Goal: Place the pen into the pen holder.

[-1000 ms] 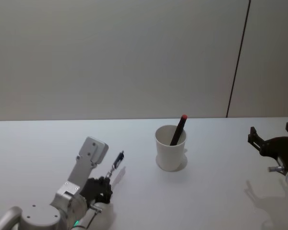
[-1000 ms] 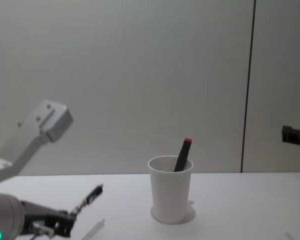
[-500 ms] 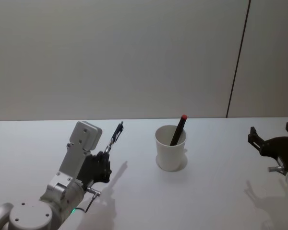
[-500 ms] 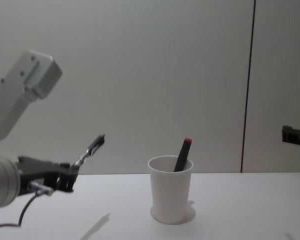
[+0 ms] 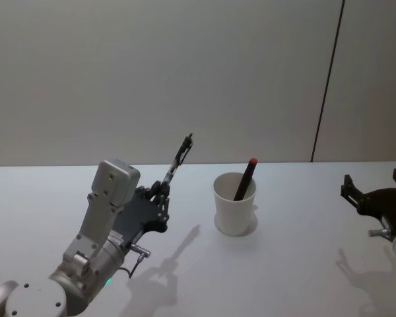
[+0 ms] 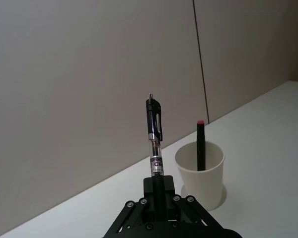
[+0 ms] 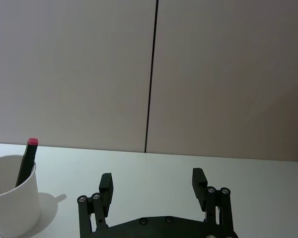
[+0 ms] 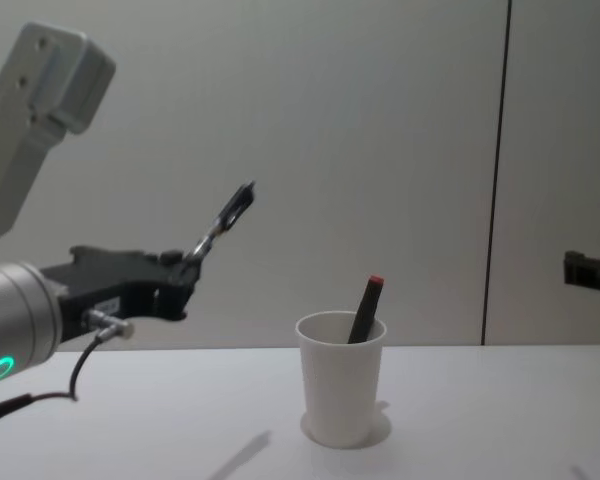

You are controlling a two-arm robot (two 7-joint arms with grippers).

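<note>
White worktop (image 5: 303, 264) carries little beyond one cup. Left gripper (image 5: 162, 191), at the cup's 9 o'clock in the head view, has climbed in the last second from just above the surface to well over rim height. It swung closer to the cup as it rose, and its jaws are clamped narrow on the pen's lower end. Right gripper (image 5: 373, 179) hangs parked out at 3 o'clock, spread wide, holding nothing, unmoved. Cup (image 5: 235, 210), plain white paper, stands upright at centre where it stood before. Pen (image 5: 179, 158), clear-barrelled with a black clip, is in the air at the cup's 9 o'clock and apart from it, its clip end slanting up toward 1 o'clock. In the chest view it rides higher than the cap of the marker (image 5: 246, 178), a dark, red-capped one leaning inside the cup toward 1 o'clock. Judging by the climb, the lift is still under way. What remains after that is carrying the pen over the rim, tipping it nearer upright and lowering it in beside the marker, which narrows the opening.
</note>
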